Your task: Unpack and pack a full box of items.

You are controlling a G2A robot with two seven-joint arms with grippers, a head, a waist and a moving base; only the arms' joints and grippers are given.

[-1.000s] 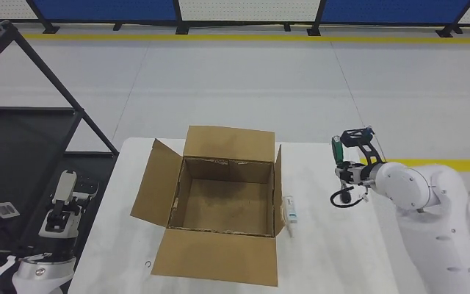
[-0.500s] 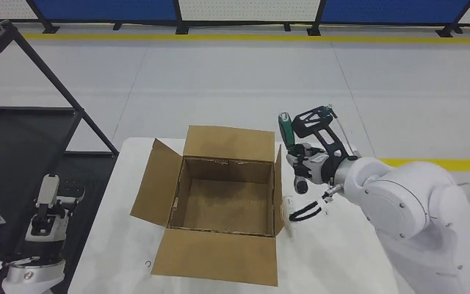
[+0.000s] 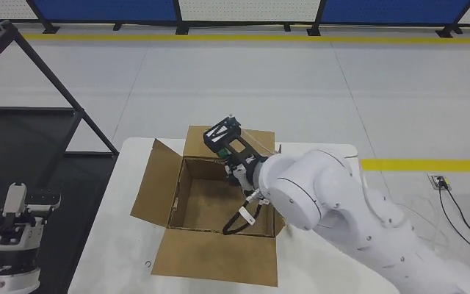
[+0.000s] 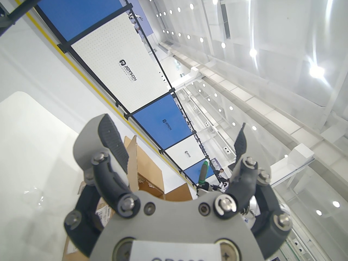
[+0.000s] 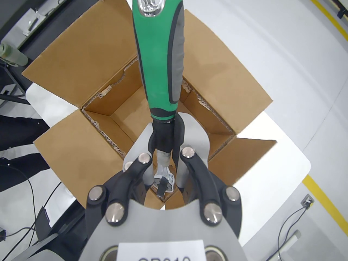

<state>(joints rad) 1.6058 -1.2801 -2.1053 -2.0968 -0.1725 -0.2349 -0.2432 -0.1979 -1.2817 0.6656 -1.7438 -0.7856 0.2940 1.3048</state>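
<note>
My right gripper (image 5: 165,137) is clenched on the green-handled tool (image 5: 159,55), poised above the open cardboard box (image 5: 81,50), whose floor looks bare, so I reckon packing has barely begun, while my left gripper (image 4: 176,142) hangs spread wide and empty beside the table (image 3: 114,239).

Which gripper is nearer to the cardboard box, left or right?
Right. The right gripper, holding a green-handled ratchet, hangs over the cardboard box; the left gripper is beside the table, apart from it.

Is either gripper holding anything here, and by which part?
Right gripper grips the green-handled tool by the dark neck between handle and head. Left gripper is open, empty.
</note>
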